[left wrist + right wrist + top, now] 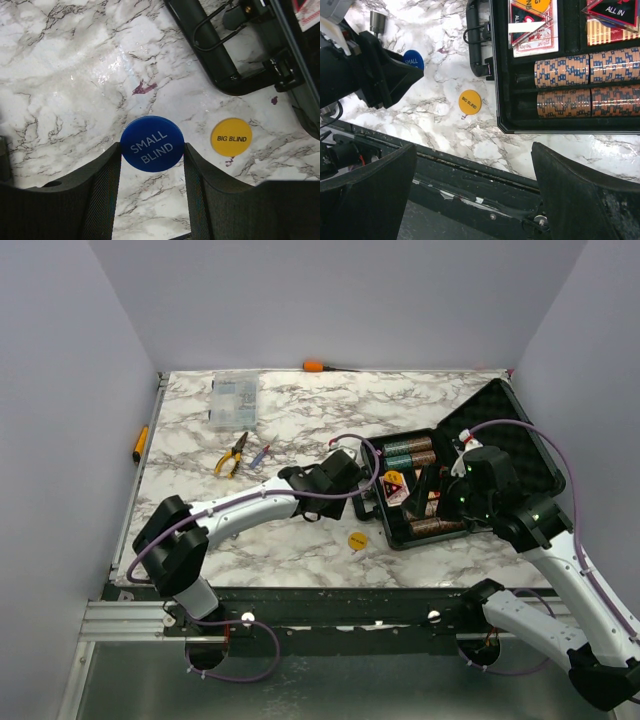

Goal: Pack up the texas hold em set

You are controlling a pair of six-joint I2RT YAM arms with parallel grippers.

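Observation:
The black case [392, 527] lies open at the right of the table, its lid [510, 435] tilted back. Inside are brown and teal chip rows [585, 70] and a card deck [532, 35]. My left gripper [152, 152] is shut on the blue SMALL BLIND disc [152, 144], its two fingertips pressing the disc's edges, just left of the case handle [210, 45]. The yellow BIG BLIND disc [231, 136] lies flat on the marble to its right. My right gripper [472, 190] hangs wide open above the case's near edge, holding nothing.
A clear plastic parts box [233, 400] sits at the back left, with yellow-handled pliers [232, 454] in front of it. An orange-handled screwdriver [320, 366] lies by the back wall. The table's black front rail [470, 172] runs below the right gripper.

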